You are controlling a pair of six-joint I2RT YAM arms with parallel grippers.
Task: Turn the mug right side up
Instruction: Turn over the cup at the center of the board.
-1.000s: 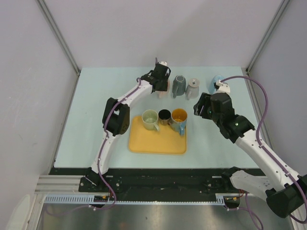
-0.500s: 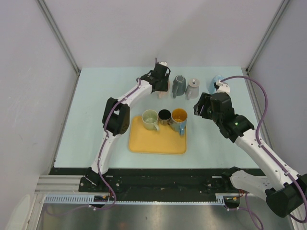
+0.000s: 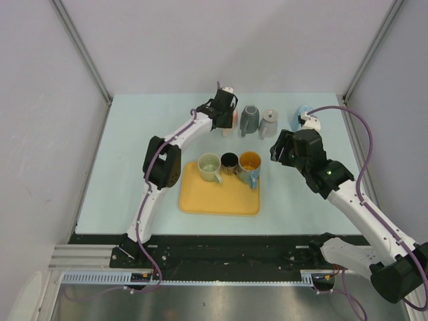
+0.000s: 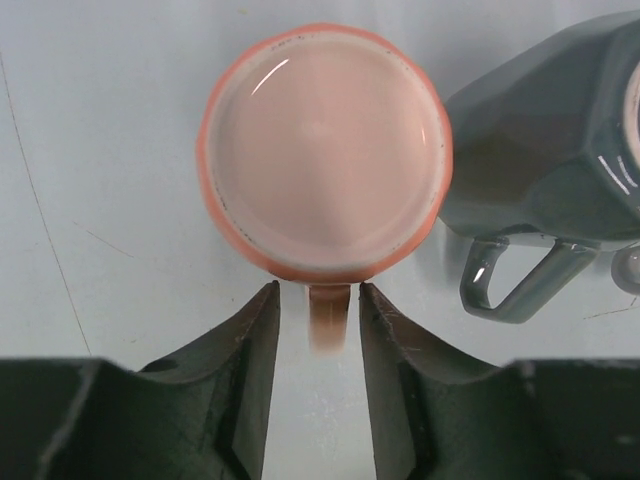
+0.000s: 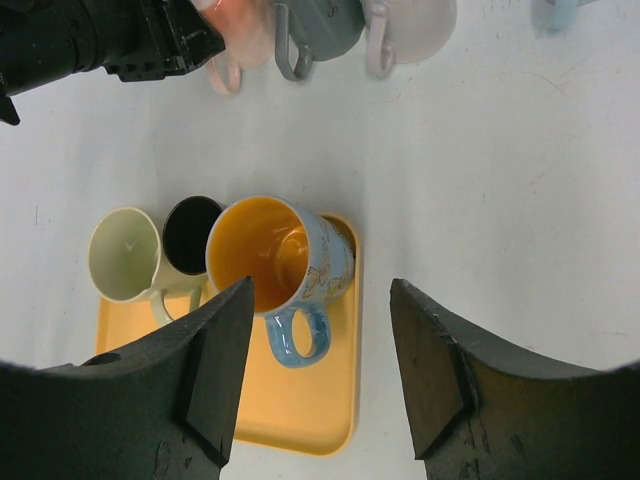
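On table (image 4: pixel 100 150), glossy pink mug (image 4: pixel 325 150), upside down

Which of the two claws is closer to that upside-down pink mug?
Left. The left gripper straddles the handle of the pink mug; the right gripper hangs by the yellow tray, well apart.

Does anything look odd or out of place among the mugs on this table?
Yes. The pink mug stands upside down, base up, beyond the tray, whose three mugs stand upright. The left end effector straddles the pink mug's handle, not gripping it.
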